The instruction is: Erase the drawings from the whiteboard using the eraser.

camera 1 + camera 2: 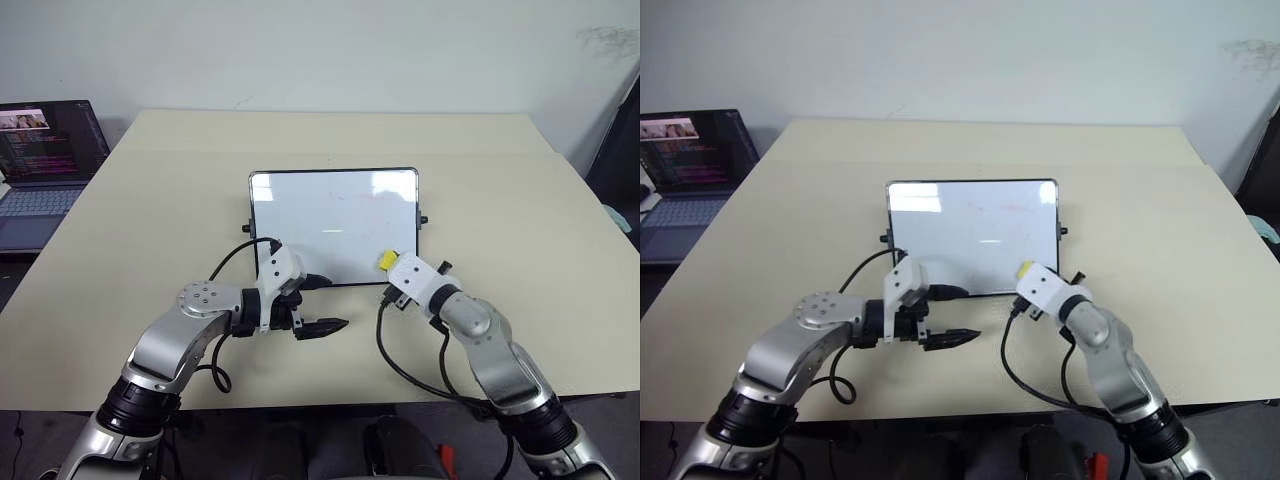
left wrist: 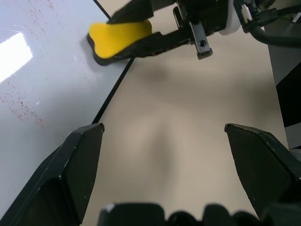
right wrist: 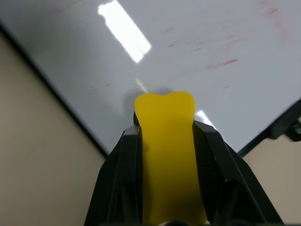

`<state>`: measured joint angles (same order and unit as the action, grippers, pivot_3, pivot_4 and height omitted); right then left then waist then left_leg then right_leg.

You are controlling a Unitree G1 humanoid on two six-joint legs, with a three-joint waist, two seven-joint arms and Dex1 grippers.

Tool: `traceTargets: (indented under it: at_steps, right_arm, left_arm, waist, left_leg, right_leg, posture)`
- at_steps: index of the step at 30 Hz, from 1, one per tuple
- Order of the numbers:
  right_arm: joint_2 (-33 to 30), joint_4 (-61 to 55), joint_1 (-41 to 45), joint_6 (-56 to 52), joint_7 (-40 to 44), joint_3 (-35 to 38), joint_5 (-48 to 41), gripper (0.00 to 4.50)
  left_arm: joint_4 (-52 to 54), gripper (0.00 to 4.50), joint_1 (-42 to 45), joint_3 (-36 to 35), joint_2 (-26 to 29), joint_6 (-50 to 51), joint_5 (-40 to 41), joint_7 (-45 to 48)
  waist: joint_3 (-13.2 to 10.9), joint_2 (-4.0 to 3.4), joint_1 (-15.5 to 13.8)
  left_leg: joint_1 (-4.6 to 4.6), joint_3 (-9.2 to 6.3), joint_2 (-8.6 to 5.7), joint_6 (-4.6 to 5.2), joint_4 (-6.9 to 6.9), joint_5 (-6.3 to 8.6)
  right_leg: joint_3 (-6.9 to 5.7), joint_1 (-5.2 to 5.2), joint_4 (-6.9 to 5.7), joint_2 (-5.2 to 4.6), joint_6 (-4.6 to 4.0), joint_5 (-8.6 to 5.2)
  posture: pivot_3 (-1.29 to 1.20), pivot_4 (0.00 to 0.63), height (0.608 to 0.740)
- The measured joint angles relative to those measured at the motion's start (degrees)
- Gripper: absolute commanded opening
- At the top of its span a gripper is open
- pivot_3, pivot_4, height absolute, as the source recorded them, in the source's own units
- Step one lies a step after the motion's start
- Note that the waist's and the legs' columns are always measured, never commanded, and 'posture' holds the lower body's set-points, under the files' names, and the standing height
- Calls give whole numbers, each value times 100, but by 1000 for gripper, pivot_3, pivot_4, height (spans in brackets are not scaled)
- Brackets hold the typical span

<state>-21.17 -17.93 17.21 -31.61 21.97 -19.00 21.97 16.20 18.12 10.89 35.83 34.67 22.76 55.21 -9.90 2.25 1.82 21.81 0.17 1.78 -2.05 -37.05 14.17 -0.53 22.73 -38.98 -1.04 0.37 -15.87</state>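
We grip the yellow eraser [image 3: 165, 155] tightly in our right gripper [image 1: 392, 264], pressed against the whiteboard [image 1: 333, 225] at its five o'clock corner. Our left gripper [image 1: 322, 306] hovers empty with jaws apart at the board's seven o'clock. Wiping looks nearly finished: only faint red drawings [image 3: 225, 62] remain, so next we likely sweep toward twelve o'clock.
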Motion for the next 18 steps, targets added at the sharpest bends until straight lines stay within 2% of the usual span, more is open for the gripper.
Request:
traceTargets:
  at_steps: [12, 18]
  right_arm:
    - [203, 485, 552, 446, -568, 274, 37, 1144]
    - [222, 588, 650, 540, -500, 280, 15, 1144]
  left_arm:
    - [35, 4500, -9, 0, -15, 11, 1, -22]
    - [133, 4500, -12, 0, -19, 40, 16, -77]
  waist:
    - [-2, -2, -5]
    - [-3, -3, -2]
  left_leg:
    - [14, 3, 1, -2, 9, 2]
    - [19, 5, 2, -2, 10, 3]
  right_leg:
    - [0, 8, 10, -5, 1, -6]
    - [2, 13, 11, -5, 0, -7]
  posture:
    - [0, 150, 740]
    - [0, 150, 740]
